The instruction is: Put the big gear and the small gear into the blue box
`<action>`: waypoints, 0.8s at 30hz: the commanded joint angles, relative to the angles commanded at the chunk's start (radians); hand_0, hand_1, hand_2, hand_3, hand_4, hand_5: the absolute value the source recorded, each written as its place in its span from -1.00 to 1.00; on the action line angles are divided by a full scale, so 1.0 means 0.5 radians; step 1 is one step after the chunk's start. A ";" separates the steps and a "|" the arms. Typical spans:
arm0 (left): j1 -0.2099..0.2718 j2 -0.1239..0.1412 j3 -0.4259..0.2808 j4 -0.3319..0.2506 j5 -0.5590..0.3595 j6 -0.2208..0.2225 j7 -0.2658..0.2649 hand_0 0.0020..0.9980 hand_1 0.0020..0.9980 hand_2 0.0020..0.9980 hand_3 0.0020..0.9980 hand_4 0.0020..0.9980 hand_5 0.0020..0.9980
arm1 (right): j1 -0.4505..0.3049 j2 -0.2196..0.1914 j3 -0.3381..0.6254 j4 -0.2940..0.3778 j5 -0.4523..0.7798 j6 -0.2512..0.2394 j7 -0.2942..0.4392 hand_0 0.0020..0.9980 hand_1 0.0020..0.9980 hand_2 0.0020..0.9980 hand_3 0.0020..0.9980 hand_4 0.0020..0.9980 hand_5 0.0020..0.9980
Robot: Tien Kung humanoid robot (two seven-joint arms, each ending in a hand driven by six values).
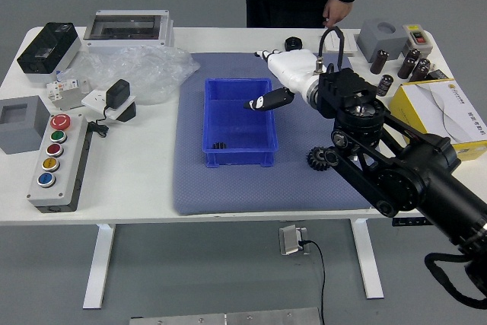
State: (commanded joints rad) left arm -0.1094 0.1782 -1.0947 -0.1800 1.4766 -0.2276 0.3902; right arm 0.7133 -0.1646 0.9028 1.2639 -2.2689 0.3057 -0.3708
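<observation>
Now: my right hand (pixel 293 71), fingers open, over the right side of the blue box (pixel 237 80); one gear (pixel 219 145), inside, by the near wall; another gear (pixel 316 159) (black, toothed), on the mat (pixel 228 195) outside.

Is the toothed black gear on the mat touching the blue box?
Apart: the head view shows bare mat between the black gear and the blue box.

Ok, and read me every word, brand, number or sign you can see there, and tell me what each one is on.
None can be read.
Yellow box: faint print at its right edge, too small to read.
Small box with a red button: tiny marks, too blurred to read.
Blue box: no lettering visible.
</observation>
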 joint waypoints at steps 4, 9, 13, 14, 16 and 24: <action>-0.001 0.001 0.000 0.000 -0.009 0.004 -0.001 0.68 0.61 0.61 0.59 0.38 -0.27 | -0.108 -0.130 0.076 0.051 0.000 -0.006 0.001 0.50 0.41 0.61 0.70 0.88 0.36; -0.001 -0.002 0.001 0.000 -0.019 0.008 -0.002 0.68 0.61 0.61 0.58 0.38 -0.27 | -0.230 -0.241 0.137 0.073 0.000 0.016 -0.004 0.42 0.34 0.49 0.52 0.80 0.20; -0.003 -0.003 0.001 0.000 -0.022 0.009 -0.004 0.68 0.61 0.61 0.58 0.38 -0.27 | -0.289 -0.289 0.152 0.081 0.011 0.054 -0.009 0.41 0.34 0.44 0.48 0.76 0.13; -0.003 -0.002 0.000 0.000 -0.023 0.009 -0.004 0.68 0.61 0.61 0.58 0.38 -0.27 | -0.301 -0.299 0.154 0.085 0.015 0.064 -0.010 0.41 0.34 0.44 0.48 0.76 0.13; -0.003 0.000 0.000 0.000 -0.025 0.010 -0.003 0.68 0.61 0.61 0.58 0.38 -0.27 | -0.322 -0.315 0.154 0.095 0.023 0.089 -0.014 0.41 0.34 0.44 0.48 0.76 0.13; -0.003 0.010 -0.001 0.000 -0.034 0.013 -0.001 0.68 0.61 0.61 0.58 0.38 -0.27 | -0.362 -0.356 0.136 0.165 0.035 0.237 -0.051 0.40 0.35 0.43 0.48 0.75 0.09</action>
State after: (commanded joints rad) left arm -0.1109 0.1831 -1.0954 -0.1800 1.4594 -0.2211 0.3895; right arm 0.5325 -0.3425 0.9709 1.3462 -2.2515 0.4244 -0.3962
